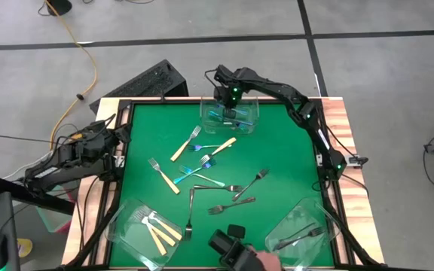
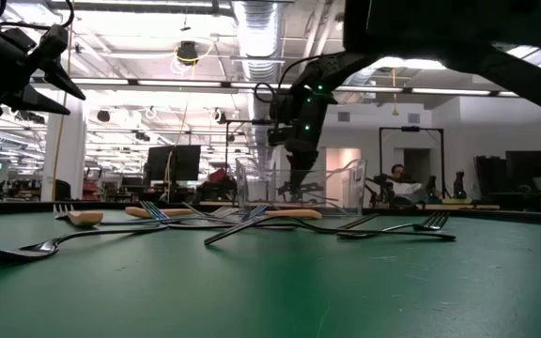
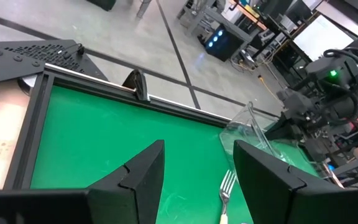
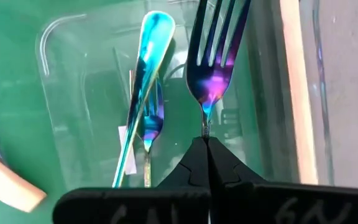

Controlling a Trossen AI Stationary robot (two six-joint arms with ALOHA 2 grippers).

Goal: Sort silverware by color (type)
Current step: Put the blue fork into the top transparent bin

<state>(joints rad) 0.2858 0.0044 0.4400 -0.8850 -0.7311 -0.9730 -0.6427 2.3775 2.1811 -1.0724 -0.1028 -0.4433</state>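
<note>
- Right gripper (image 4: 207, 140) is clamped shut on the thin neck of an iridescent blue fork (image 4: 216, 59), holding it over the far clear tub (image 1: 230, 114) at the table's far edge.
- Left gripper (image 3: 197, 174) hangs with its jaws apart and empty near the table's left edge, waiting.
- Far clear tub already contains blue forks; at least one more (image 4: 146, 115) lies on its floor beneath the held one.
- Near-left tub (image 1: 143, 229) holds several tan-handled forks (image 1: 157, 229); near-right tub (image 1: 306, 233) holds dark grey forks (image 1: 300, 237).
- Judged progress: partway. Roughly nine forks lie loose on the green mat (image 1: 277, 143): tan-handled (image 1: 185, 143), blue-handled (image 1: 194, 172) and dark grey (image 1: 232, 205) kinds, some crossing one another.
- Clearance: the tub walls stand close around the held fork. The overlapped cluster at mid-mat leaves little room for fingers; the mat's outer parts lie bare.
- A dark object (image 1: 228, 245) with a person's hand sits at the near edge.
</note>
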